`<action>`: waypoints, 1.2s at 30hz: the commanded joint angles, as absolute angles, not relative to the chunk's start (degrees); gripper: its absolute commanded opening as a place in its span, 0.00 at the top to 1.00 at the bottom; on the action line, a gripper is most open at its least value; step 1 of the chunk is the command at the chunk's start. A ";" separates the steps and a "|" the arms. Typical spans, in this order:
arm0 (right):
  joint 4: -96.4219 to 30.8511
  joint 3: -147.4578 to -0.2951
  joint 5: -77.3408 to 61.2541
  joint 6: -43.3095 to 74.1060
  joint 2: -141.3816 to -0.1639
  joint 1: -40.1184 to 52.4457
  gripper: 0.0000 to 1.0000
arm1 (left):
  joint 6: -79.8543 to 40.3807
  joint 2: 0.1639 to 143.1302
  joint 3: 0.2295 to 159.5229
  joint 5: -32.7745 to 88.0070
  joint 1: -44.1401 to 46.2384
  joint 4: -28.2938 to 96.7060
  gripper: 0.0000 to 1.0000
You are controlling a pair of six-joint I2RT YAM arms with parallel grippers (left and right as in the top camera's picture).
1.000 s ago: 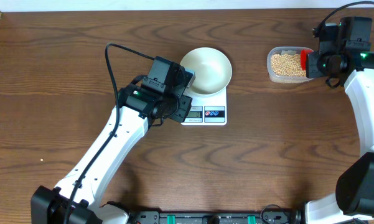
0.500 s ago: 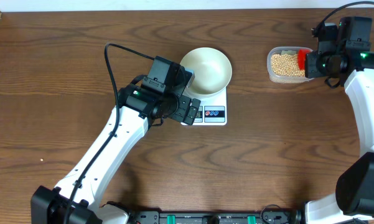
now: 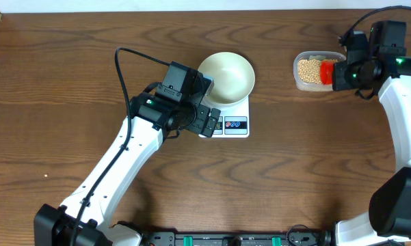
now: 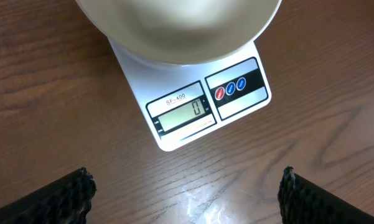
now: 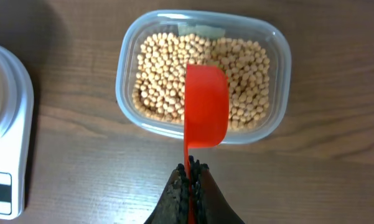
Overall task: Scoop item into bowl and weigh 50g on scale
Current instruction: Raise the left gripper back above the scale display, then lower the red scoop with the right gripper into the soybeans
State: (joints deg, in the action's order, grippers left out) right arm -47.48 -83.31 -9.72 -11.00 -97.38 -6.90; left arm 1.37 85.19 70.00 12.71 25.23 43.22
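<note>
Clamped in the right tool [image 5: 190,177], a red plastic scoop [image 5: 206,106] is being pushed farther over small round tan beans [image 5: 162,78] in a clear plastic tub [image 5: 126,74] near the counter's far right corner; scooping is judged to be starting. The left tool [image 4: 185,186] is being held open.

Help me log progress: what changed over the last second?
The right gripper, shut on the red scoop, carried it left, farther out over the beans in the tub. The left gripper, open now, spread its fingers over the display end of the scale. The bowl, scale and tub stayed put; the bowl is empty.
</note>
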 commanded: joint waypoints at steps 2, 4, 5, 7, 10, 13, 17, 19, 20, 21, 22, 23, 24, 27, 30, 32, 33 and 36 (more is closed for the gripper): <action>-48.21 -84.33 -11.33 -10.26 -97.56 -7.20 0.99 | 1.45 85.73 69.43 11.94 25.15 43.22 0.04; -48.47 -84.44 -11.33 -10.17 -97.10 -7.20 0.99 | 1.45 85.73 69.43 11.94 25.15 43.22 0.04; -48.45 -84.62 -11.33 -9.82 -96.64 -7.20 0.99 | 1.45 85.73 69.43 11.94 25.15 43.24 0.04; -48.66 -85.27 -11.31 -9.82 -95.96 -7.18 0.99 | 1.45 85.73 69.43 11.94 25.15 43.24 0.04; -50.68 -86.74 -11.07 -9.89 -95.57 -7.18 0.99 | 1.45 85.73 69.43 11.94 25.15 43.22 0.04; -53.28 -87.92 -9.02 -9.98 -95.57 -7.18 0.99 | 1.45 85.73 69.43 11.94 25.15 43.22 0.04; -51.77 -88.29 -3.88 -11.46 -95.57 -7.20 0.99 | 1.45 85.73 69.43 11.94 25.15 43.22 0.04; -50.24 -88.29 -2.52 -11.55 -95.57 -7.20 0.99 | 1.45 85.73 69.43 11.94 25.15 43.24 0.04; -49.84 -88.29 -2.46 -11.68 -95.57 -7.18 0.99 | 1.45 85.73 69.43 11.94 25.15 43.24 0.04; -49.65 -88.29 -2.48 -11.66 -95.59 -7.18 0.99 | 1.45 85.73 69.43 11.94 25.15 43.24 0.04; -49.52 -88.29 -2.46 -11.66 -95.70 -7.18 0.99 | 1.45 85.73 69.43 11.94 25.15 43.24 0.04; -49.45 -88.29 -2.31 -11.70 -95.79 -7.18 0.99 | 1.45 85.73 69.43 11.94 25.15 43.24 0.04; -49.23 -88.27 -1.67 -11.68 -96.01 -7.18 0.99 | 1.45 85.73 69.43 11.94 25.15 43.24 0.04; -48.42 -88.27 -0.08 -11.88 -96.77 -7.18 0.99 | 1.45 85.73 69.43 11.94 25.15 43.24 0.04; -47.57 -88.27 -0.62 -11.81 -97.54 -7.18 0.99 | 1.45 85.73 69.43 11.94 25.15 43.22 0.04; -46.39 -88.27 -1.85 -11.55 -97.65 -7.09 0.99 | 1.45 85.73 69.43 11.94 25.15 43.22 0.04; -45.76 -88.27 -2.07 -11.00 -97.65 -7.03 0.99 | 1.45 85.73 69.43 11.94 25.15 43.24 0.04; -44.95 -88.27 -2.02 -10.28 -97.65 -6.96 0.99 | 1.45 85.73 69.43 11.94 25.15 43.24 0.04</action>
State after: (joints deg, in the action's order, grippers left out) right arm -45.34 -87.05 -1.69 -10.96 -97.12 -6.90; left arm 1.37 85.19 70.00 12.71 25.23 43.22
